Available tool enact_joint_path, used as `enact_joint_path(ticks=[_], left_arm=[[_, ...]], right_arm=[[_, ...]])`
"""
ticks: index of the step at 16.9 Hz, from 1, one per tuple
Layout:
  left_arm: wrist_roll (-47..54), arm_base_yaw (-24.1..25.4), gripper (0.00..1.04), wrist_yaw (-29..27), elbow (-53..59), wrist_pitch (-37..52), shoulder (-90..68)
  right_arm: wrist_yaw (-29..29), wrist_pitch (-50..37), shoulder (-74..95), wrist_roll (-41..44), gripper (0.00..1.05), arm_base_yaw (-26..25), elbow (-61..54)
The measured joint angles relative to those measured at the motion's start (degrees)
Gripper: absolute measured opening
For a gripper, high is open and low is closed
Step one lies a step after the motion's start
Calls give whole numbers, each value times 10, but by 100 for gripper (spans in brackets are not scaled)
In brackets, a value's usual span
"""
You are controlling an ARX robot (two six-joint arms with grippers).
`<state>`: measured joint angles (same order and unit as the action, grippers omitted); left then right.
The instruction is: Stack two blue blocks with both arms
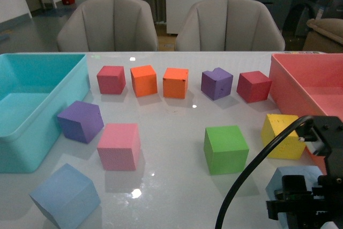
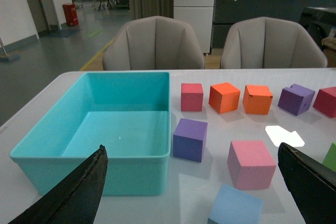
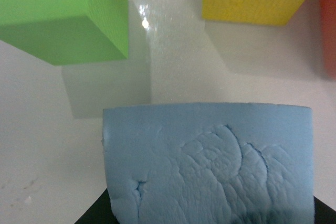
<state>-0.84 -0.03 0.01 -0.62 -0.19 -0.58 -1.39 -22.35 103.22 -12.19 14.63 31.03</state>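
At the right hand (image 1: pixel 301 207), its wrist camera shows a blue block (image 3: pixel 207 161); grip unclear.

Table (image 1: pixel 171 127): is shining white and holding everything.
Teal bin (image 1: pixel 21 151): is sitting open on the left.
Red bin (image 1: pixel 292 87): is sitting on the right.
Back row: a red cube (image 1: pixel 111 79), an orange cube (image 1: pixel 143 80), a second orange cube (image 1: pixel 176 83), a purple cube (image 1: pixel 216 83) and a dark red cube (image 1: pixel 253 86) are standing in a line.
Near purple cube (image 1: pixel 80 121): is sitting just beside the teal bin.
Pink cube (image 1: pixel 119 146): is sitting near it.
Green cube (image 1: pixel 225 149): is sitting alone.
Yellow cube (image 1: pixel 283 135): is sitting by the red bin.
Grey chairs (image 1: pixel 107 23): are standing behind the table.
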Motion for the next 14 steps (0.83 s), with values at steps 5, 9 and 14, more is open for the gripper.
enact_joint_path(ticks=[5,9,14], left_arm=[[0,0,98,0,0,0,0],[0,0,98,0,0,0,0],[0,0,98,0,0,0,0]], right_arm=[[-49,10,-156,25,47,9,-2],[-51,44,-78,33,46,32,113],[-38,109,59,49,46,57,290]])
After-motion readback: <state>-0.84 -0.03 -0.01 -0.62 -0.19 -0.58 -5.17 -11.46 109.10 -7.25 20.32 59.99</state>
